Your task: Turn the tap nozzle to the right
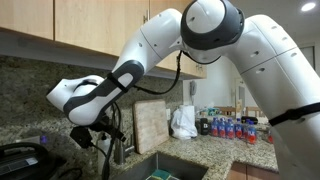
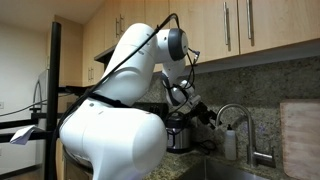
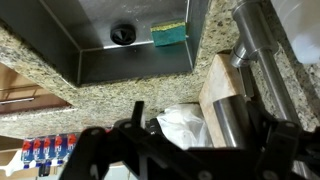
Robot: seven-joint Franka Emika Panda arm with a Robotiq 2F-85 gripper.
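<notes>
Wrist view: the tap nozzle (image 3: 260, 45) at the counter (image 3: 40, 60) back edge; gripper (image 2: 207, 117) just beside it, pincer open. Approach step, I judge; next, push it rightward.

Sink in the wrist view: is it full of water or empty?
Empty of water: the sink shows its bare steel floor and drain; only a green sponge lies inside.

Green sponge (image 3: 169, 34) in the steel sink (image 3: 130, 65) — white bag (image 1: 183, 122), cutting board (image 1: 150, 125) on granite counter (image 1: 215, 150)
</notes>
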